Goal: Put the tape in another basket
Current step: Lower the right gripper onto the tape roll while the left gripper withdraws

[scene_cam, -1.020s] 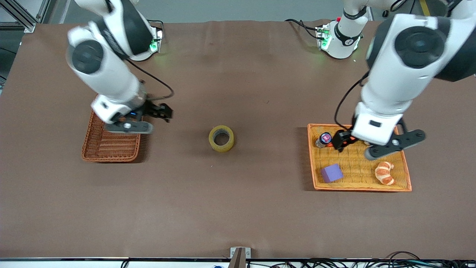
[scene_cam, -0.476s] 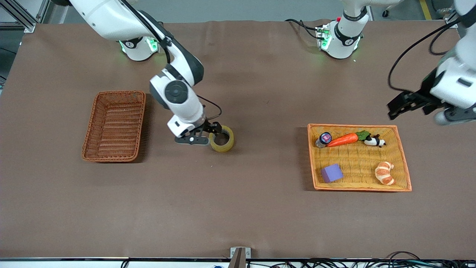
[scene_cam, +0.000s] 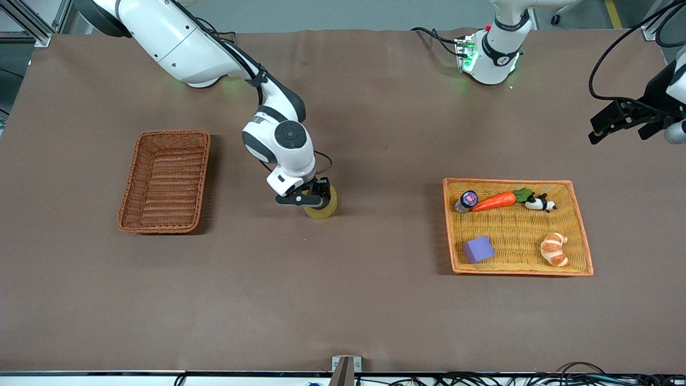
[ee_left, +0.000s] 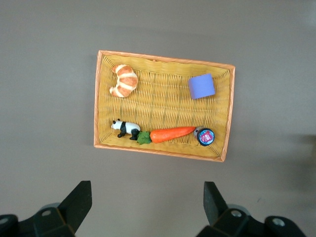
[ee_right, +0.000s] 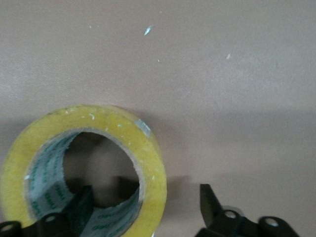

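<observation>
Right gripper [scene_cam: 317, 197] moved onto tape [scene_cam: 325, 209]; wrist view: jaws wide, astride wall. Left gripper [ee_left: 147, 203] wide.

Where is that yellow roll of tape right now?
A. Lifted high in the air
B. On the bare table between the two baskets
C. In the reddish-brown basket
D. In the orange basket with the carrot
B: the tape lies on the table, with the right claw straddling its wall, fingers open.

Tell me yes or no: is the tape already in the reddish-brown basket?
No, the tape lies on the table under the right gripper; the reddish-brown basket holds nothing.
</observation>
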`<action>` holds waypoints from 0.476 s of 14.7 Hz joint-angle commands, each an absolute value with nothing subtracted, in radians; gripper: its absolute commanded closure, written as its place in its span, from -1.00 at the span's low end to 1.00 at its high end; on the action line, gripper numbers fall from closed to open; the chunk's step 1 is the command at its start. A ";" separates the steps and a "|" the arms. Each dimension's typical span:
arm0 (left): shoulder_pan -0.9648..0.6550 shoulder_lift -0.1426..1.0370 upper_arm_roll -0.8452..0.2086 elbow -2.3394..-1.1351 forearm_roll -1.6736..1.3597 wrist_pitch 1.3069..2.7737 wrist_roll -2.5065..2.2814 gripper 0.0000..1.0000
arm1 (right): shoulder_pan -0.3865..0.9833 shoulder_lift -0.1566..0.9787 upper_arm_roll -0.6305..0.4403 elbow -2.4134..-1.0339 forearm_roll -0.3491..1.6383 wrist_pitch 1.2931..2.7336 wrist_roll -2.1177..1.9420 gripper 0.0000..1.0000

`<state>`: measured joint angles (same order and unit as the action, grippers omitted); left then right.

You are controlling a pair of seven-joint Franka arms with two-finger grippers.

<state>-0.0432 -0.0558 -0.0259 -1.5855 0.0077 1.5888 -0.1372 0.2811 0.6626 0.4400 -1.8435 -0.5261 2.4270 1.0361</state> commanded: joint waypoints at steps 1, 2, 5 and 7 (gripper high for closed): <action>-0.037 -0.078 -0.026 -1.608 -0.008 1.580 -0.101 -1.00 | 0.279 0.684 0.446 -1.827 -0.577 2.431 1.101 0.81; -0.016 -0.078 -0.032 -1.611 -0.009 1.580 -0.086 -1.00 | 0.276 0.693 0.446 -1.824 -0.575 2.428 1.136 0.99; 0.006 -0.072 -0.048 -1.611 -0.011 1.580 -0.045 -1.00 | 0.264 0.686 0.449 -1.807 -0.569 2.415 1.140 1.00; -0.002 -0.069 -0.049 -1.608 -0.011 1.580 -0.051 -1.00 | 0.174 0.651 0.522 -1.802 -0.555 2.349 1.140 0.99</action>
